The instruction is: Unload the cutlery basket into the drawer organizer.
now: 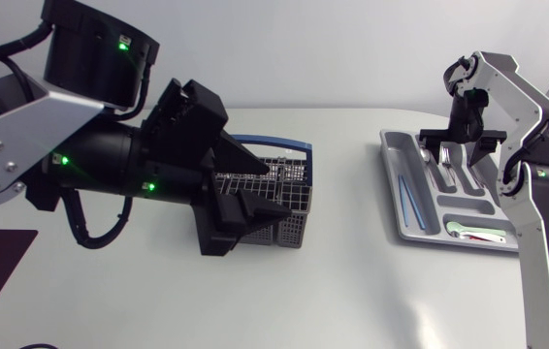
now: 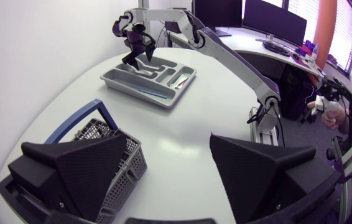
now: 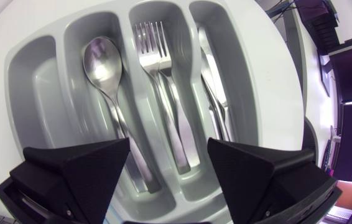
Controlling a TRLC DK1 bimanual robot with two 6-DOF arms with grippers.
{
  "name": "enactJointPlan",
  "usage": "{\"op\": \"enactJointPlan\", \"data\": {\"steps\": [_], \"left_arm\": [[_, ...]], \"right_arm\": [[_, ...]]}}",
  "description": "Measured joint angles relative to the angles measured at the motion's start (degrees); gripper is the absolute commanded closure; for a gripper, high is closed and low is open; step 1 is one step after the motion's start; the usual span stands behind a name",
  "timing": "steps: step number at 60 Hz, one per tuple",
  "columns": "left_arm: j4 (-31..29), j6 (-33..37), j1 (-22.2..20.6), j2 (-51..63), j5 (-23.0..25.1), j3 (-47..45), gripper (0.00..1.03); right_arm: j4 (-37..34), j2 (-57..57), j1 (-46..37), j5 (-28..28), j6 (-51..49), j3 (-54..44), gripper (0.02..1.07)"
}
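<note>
While the right claw (image 1: 461, 145) is held with its fingers spread wide and nothing gripped between them, the drawer organizer (image 1: 396, 189) is seen directly beneath it, well apart from the left claw (image 1: 265, 189). In the right wrist view the grey organizer (image 3: 39, 62) fills the space under and ahead of the right claw (image 3: 166, 180): a spoon (image 3: 101, 62) is laid in one lengthwise compartment, its handle running back under one finger, forks (image 3: 154, 43) are laid in the next with their handles under the gap, and knives (image 3: 210, 81) are laid in the compartment ahead of the other finger. A thin blue piece (image 1: 405, 189) is seen in the long outer compartment, and a red-handled piece (image 1: 478, 233) in the crosswise one. The left claw (image 2: 170, 180) is likewise spread wide and empty, with bare table under its gap. The cutlery basket (image 2: 117, 165), a grey mesh box with a blue handle (image 2: 79, 118), is found just beside and partly under one of its fingers (image 2: 83, 168). From the head view much of the basket (image 1: 294, 228) is blocked by the left claw, so its contents cannot be told. Lettering cannot be made out on any of the pieces.
</note>
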Motion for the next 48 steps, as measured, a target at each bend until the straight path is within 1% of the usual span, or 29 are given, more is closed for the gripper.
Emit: {"op": "enactJointPlan", "data": {"steps": [6, 9, 13, 17, 24, 31, 41, 48], "left_arm": [[0.0, 0.0, 0.0, -0.1, 0.0, 0.0, 0.05], [0.0, 0.0, 0.0, -0.1, 0.0, 0.0, 0.05], [0.0, 0.0, 0.0, -0.2, 0.0, 0.0, 0.05], [0.0, -0.1, 0.0, -0.4, 0.0, 0.0, 0.05], [-0.3, -0.2, 0.0, -0.9, -0.4, 0.0, 0.05], [-0.5, -0.2, 0.0, -1.6, -1.5, 0.0, 0.05], [-0.5, -0.2, 0.6, -3.4, -2.8, 0.0, 0.05], [-0.5, -0.2, 2.5, -4.9, -3.0, -0.1, 0.05]], "right_arm": [[0.7, -5.6, 1.0, 0.0, 0.0, -7.2, 0.07], [3.6, -10.4, 2.1, 0.1, 0.0, -13.5, 0.07], [9.6, -18.4, 4.0, 0.2, 0.0, -23.2, 0.07], [11.3, -25.3, 6.5, 0.2, 0.0, -29.5, 0.07], [13.6, -35.2, 10.7, -0.5, 0.0, -37.4, 0.07], [16.0, -42.2, 13.5, -1.8, -0.2, -44.7, 0.07], [24.2, -50.8, 17.3, -4.3, -2.3, -58.1, 0.08], [30.8, -56.2, 20.6, -7.7, -4.8, -67.0, 0.1]]}}
